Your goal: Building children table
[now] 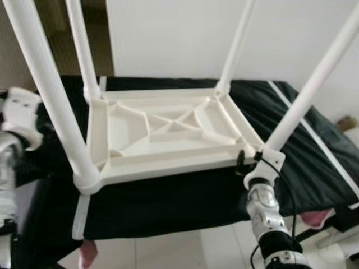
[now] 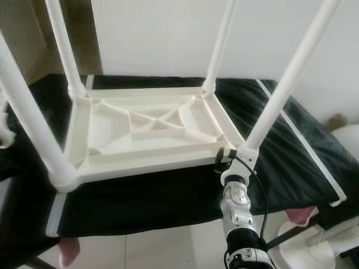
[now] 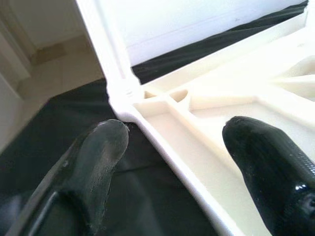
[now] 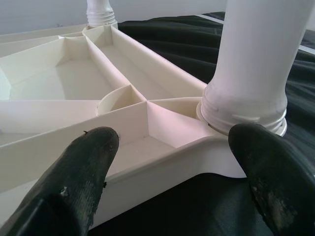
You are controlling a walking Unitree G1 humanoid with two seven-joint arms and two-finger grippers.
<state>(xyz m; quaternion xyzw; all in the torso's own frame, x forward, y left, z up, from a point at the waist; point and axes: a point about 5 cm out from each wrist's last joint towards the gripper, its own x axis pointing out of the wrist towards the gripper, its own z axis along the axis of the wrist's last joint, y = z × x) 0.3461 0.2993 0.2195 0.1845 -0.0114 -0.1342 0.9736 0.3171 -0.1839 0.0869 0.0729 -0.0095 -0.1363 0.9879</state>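
Right wrist view: right gripper spread wide, empty, at near right corner of upturned table on black-covered bed. Left gripper likewise open, short of rim. Judged light, rigid, slick plastic; grip rim near leg socket.

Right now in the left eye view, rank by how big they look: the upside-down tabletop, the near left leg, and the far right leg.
1. tabletop
2. near left leg, though nearness to the camera inflates it
3. far right leg
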